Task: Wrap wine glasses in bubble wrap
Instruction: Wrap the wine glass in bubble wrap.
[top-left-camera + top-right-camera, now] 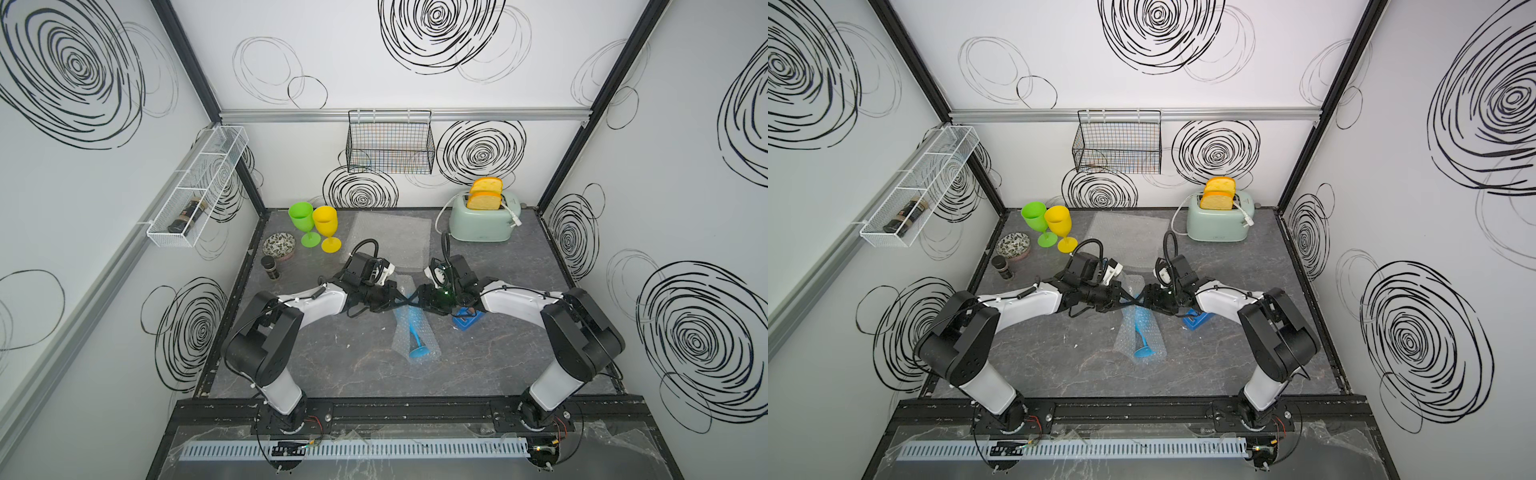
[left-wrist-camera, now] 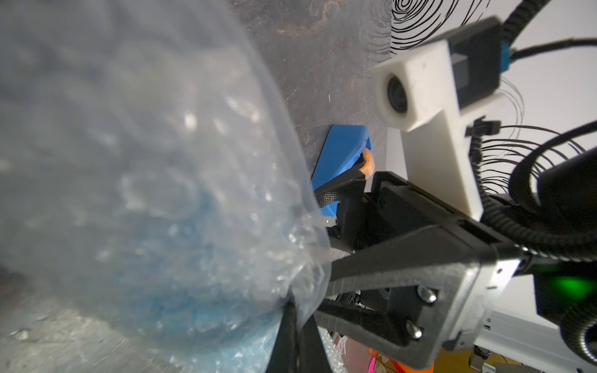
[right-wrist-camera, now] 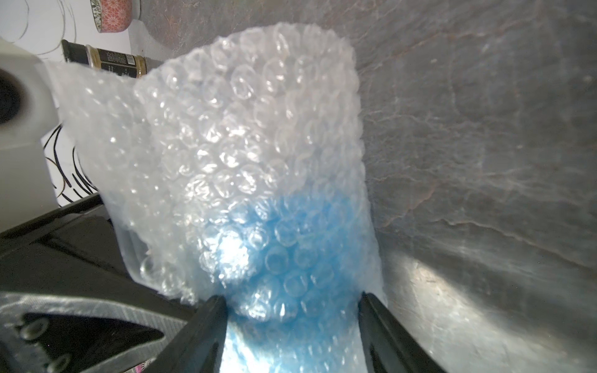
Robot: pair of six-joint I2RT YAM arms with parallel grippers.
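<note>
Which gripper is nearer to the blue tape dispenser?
Right. The right gripper straddles the wrapped blue goblet beside the tape dispenser; the left gripper pinches the bubble wrap from the goblet's far side.

Our twin limbs at the bench: left arm (image 1: 311, 301) and right arm (image 1: 515, 301), glossy white shells between bulky black joints, thin black wires clipped along the shells. Behind each set of jaws sits a white camera block (image 2: 416, 93) with a round dark lens, fed by a ribbed black hose (image 2: 504, 226). We see the right arm's fingers (image 2: 403, 261) as matte black open trusses with a dimpled pad, two silver screws (image 2: 426, 294) at their root, and a green light (image 2: 571, 287) glowing further back.
</note>
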